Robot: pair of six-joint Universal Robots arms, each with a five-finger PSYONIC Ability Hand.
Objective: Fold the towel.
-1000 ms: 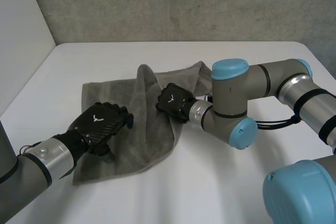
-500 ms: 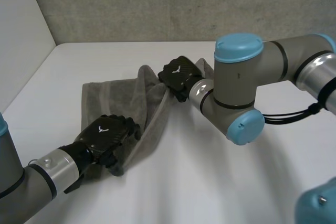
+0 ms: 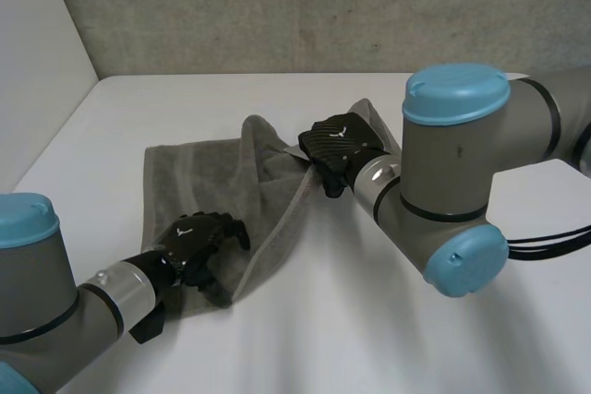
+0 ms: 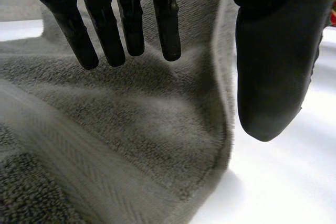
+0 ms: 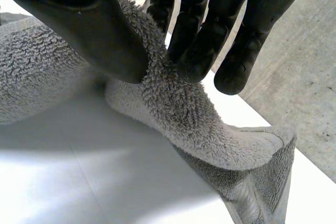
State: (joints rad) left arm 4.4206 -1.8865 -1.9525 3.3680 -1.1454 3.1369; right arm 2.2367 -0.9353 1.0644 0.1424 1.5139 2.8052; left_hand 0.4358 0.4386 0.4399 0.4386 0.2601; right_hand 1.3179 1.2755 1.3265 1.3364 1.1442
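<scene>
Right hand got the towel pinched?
Yes, the right hand pinches a fold of the towel between thumb and fingers.

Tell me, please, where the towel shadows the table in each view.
Head view: faint shadow along the edge of the towel on the table. Right wrist view: grey shadow under the fold the right hand pinches. Left wrist view: thin shadow beside the towel's edge.

Looks like a robotics lab or test cell. Plain, smooth white tabletop [image 3: 323, 339] across the lower frame, backed along the top by a rough, bare grey concrete wall [image 3: 305, 6] and closed off at upper left by a blank white side panel [image 3: 37, 53]. Left robot arm [image 3: 37, 288] at lower left, right robot arm [image 3: 452, 163] at right, both grey-jointed with light-blue caps.
</scene>
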